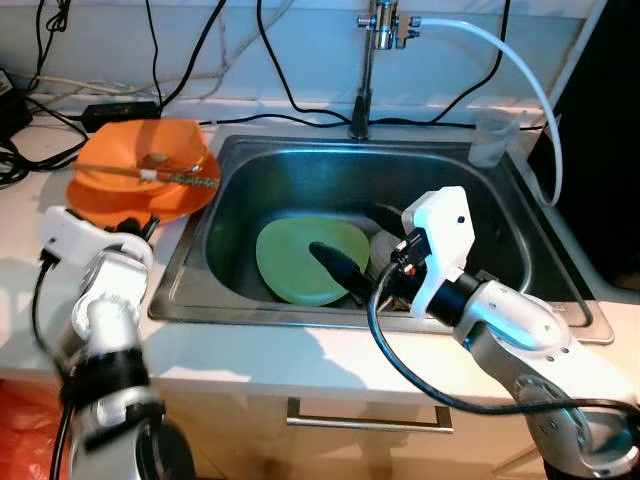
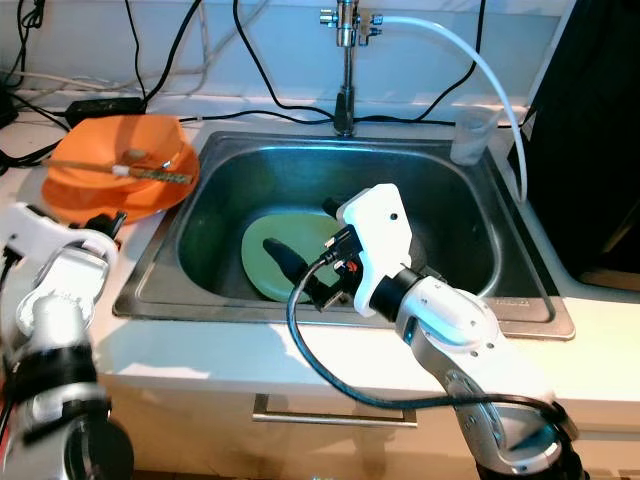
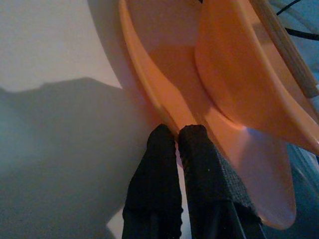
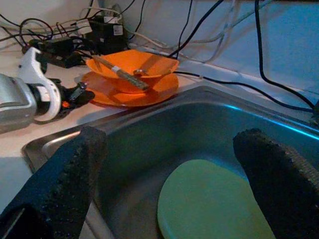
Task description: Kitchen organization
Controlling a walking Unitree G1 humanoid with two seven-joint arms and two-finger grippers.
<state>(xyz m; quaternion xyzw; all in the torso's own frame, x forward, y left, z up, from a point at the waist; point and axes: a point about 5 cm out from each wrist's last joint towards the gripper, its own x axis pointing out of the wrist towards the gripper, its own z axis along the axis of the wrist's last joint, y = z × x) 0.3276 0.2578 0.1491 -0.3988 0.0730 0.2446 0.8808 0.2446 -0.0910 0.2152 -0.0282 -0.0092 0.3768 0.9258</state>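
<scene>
A green plate (image 1: 300, 260) is lying in the steel sink (image 1: 480, 215), just below the right gripper (image 4: 169, 164), whose fingers are spreading wide and holding nothing. The left gripper (image 3: 177, 137) is pinching the orange plate (image 1: 105, 190) rim on the counter, an orange bowl (image 1: 135, 155) with a utensil (image 1: 165, 175) sitting just beyond it.

Head cams down on sink (image 1: 560, 290); wrist cams close.
</scene>
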